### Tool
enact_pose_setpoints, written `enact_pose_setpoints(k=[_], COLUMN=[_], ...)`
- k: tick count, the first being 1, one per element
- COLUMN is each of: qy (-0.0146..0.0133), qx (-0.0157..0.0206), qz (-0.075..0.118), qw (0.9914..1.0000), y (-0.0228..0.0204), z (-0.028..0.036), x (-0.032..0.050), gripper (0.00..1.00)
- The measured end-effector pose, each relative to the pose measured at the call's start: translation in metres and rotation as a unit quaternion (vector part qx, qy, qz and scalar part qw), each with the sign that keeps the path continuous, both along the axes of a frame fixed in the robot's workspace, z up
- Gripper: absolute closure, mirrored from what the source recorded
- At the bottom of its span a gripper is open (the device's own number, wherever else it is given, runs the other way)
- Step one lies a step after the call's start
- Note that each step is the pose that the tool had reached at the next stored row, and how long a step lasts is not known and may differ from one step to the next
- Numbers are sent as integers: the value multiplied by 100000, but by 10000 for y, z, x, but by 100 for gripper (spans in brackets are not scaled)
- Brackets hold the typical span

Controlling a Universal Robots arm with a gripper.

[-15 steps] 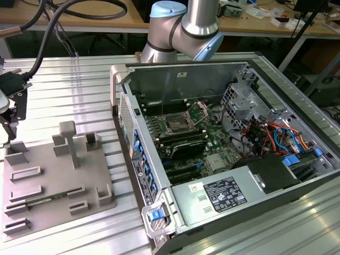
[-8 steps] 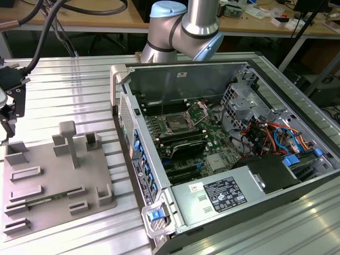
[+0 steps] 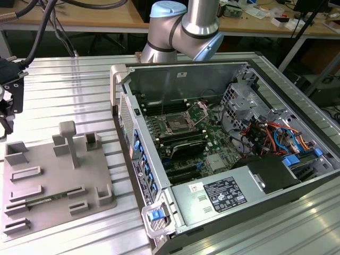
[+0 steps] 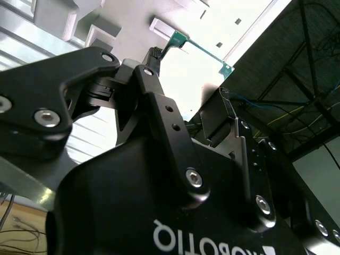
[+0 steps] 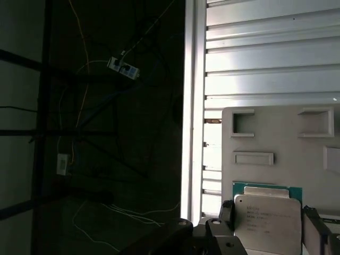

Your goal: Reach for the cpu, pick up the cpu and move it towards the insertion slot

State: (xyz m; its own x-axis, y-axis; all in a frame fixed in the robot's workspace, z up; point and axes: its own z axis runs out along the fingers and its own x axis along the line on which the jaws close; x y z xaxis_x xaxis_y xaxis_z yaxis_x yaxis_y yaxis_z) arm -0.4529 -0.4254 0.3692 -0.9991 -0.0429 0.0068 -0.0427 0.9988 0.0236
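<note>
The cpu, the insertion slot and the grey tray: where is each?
cpu (image 5: 268, 223): first wrist view, middle of its silvery metal top.
insertion slot (image 3: 174, 126): exterior view, its dark centre.
grey tray (image 3: 50, 159): exterior view, bare flat part.

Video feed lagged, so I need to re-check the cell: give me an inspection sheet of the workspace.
Surface: slatted metal table, grey tray on it.
Job's things: cpu held over the tray; insertion slot inside the open computer case.
Clutter: nothing seen.
Grippers: end effector shut on the cpu's edges.
Cables: red and blue leads inside the case.
Surroundings: wooden bench behind the arm.
</note>
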Motion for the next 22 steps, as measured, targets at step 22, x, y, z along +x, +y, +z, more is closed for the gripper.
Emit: enact_pose_setpoints(k=[22], qy=[6], qx=[21], qz=[0], qw=[100000], y=[0], z=[79], x=[64], gripper=[45])
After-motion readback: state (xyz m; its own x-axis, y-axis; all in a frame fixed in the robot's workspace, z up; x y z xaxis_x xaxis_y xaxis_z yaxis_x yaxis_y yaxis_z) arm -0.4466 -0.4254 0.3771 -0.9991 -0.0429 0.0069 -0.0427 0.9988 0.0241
